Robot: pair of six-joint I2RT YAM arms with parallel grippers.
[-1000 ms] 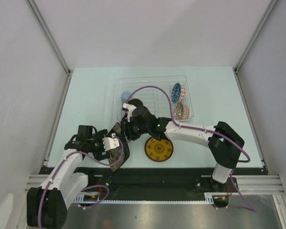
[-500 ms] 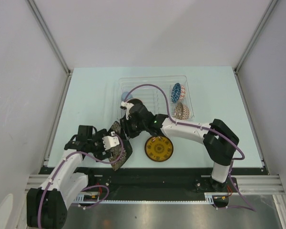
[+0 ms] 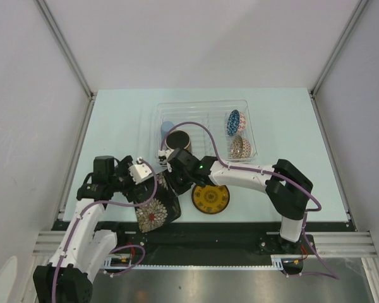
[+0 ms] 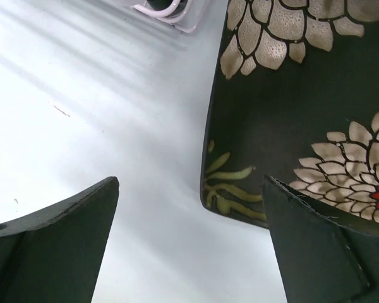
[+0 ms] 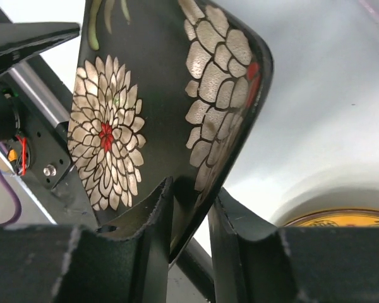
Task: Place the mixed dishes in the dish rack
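The black square floral plate hangs tilted near the table's front edge, its flowered face up. My right gripper is shut on the plate's rim, and the right wrist view shows both fingers pinching the plate at its edge. My left gripper is open beside the plate's left edge; in the left wrist view the plate has one corner between the spread fingers, untouched. The yellow saucer lies flat on the table. The clear dish rack holds the pale blue cup, the dark mug, the blue bowl and the brownish bowl.
The saucer's rim shows just right of the right gripper. The metal rail runs along the table's near edge below the plate. White walls enclose the table on three sides.
My left gripper has risen, still open. The plate has turned from edge-on to face-up, now held by my right gripper.
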